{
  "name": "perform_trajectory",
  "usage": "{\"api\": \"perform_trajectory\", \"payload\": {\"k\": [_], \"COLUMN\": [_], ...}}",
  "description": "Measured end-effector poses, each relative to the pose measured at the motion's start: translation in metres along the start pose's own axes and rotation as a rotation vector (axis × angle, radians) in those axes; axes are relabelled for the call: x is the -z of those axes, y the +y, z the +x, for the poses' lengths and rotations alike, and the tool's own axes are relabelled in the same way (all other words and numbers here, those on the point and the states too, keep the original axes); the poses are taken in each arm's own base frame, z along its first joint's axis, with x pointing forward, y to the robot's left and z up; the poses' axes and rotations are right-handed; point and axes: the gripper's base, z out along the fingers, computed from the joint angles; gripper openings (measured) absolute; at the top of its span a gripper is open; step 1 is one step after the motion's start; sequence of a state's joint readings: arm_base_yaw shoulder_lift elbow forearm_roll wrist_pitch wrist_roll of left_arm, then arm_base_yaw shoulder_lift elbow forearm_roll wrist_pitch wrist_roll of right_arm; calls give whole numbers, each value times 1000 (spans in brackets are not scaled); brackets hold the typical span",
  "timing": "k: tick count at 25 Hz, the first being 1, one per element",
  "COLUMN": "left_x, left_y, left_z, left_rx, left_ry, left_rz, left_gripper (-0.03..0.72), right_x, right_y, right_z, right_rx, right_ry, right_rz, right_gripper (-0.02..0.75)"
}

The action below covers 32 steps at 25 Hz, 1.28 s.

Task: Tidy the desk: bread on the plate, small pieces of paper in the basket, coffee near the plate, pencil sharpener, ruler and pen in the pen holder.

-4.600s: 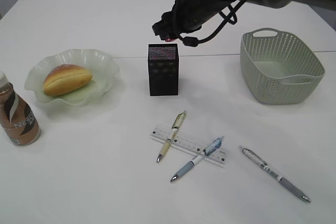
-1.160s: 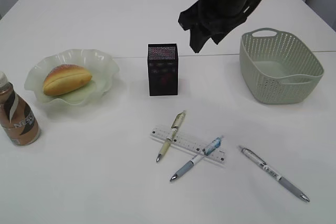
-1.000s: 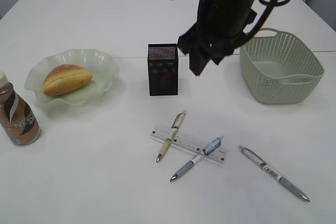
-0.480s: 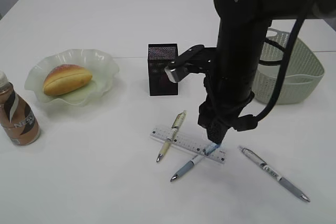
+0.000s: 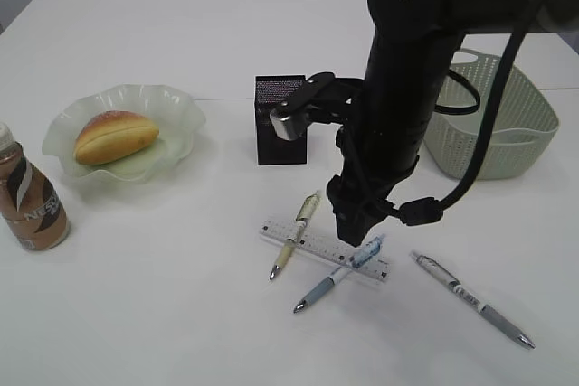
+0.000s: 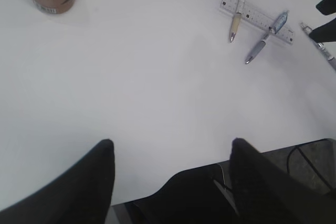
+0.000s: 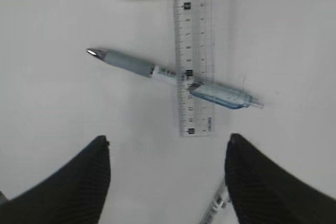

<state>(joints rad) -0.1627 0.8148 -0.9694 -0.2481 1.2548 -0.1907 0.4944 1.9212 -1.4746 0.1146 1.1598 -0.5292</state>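
Observation:
My right gripper (image 5: 355,229) hangs open just above the clear ruler (image 7: 194,61) and the blue pen (image 7: 173,74) lying across it; nothing is between the fingers. A cream pen (image 5: 297,232) crosses the ruler's left end, and a grey pen (image 5: 475,306) lies to the right. The bread (image 5: 116,136) rests on the green plate (image 5: 172,101), with the coffee (image 5: 29,196) at the left edge. The black pen holder (image 5: 279,124) stands behind my arm. The left gripper (image 6: 172,142) is open over the bare desk (image 6: 157,87). Pencil sharpener and paper pieces are out of view.
The grey-green basket (image 5: 507,124) stands at the right, partly behind my right arm. The desk's near edge runs under the left gripper in the left wrist view, with dark floor and cables beyond it.
My right arm has swung down from above the pen holder to just over the ruler and pens, then shifted a little left. The small red thing it held over the pen holder has left the gripper; the other objects have not moved.

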Motion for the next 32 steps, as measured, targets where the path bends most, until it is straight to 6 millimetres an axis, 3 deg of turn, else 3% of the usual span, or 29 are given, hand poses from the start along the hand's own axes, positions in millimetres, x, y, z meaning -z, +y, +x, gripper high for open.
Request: {"api": "perform_trajectory", "payload": {"k": [3, 6, 18, 26, 32], "left_x": [0, 0, 1, 1, 1], "left_y": [2, 6, 10, 10, 10], "left_z": [0, -1, -2, -2, -2], "left_rx": [-26, -43, -64, -64, -64], "left_ry": [-4, -11, -20, -20, -20], "left_rz": [-23, -62, -113, -113, -113], "left_gripper": [497, 497, 497, 497, 497], "right_x": [0, -1, -7, -48, -46], "right_y": [-5, -8, -10, -18, -20], "right_z": [0, 0, -13, -18, -24], "right_rx": [41, 54, 155, 161, 158], "right_ry": [8, 7, -110, -46, -87], "right_rz": [63, 89, 98, 68, 88], "right_gripper": [578, 602, 598, 593, 594]}}
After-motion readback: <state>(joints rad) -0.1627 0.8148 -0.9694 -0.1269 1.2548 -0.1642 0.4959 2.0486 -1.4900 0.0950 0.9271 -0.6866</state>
